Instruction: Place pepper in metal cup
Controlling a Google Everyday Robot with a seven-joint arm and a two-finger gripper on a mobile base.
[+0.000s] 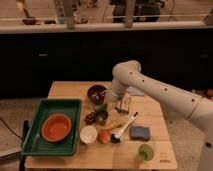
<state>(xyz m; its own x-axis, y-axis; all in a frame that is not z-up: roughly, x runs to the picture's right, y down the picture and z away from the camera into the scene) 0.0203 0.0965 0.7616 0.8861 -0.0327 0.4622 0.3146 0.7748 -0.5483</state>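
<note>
The metal cup (102, 118) is a small grey steel cup standing near the middle of the wooden table (155, 107). A slim green shape, the pepper (100, 107), shows just behind the cup, between it and the dark brown bowl (96, 92). My gripper (121, 104) hangs from the white arm (150, 87) just right of the pepper and cup, well above the table. I cannot tell whether it touches the pepper.
A green tray (35, 130) with an orange bowl (56, 127) is at the left. A white cup (88, 134), an orange fruit (104, 136), a yellow banana-shaped item (114, 125), a brush (126, 126), a blue sponge (139, 132) and a green cup (145, 152) lie in front.
</note>
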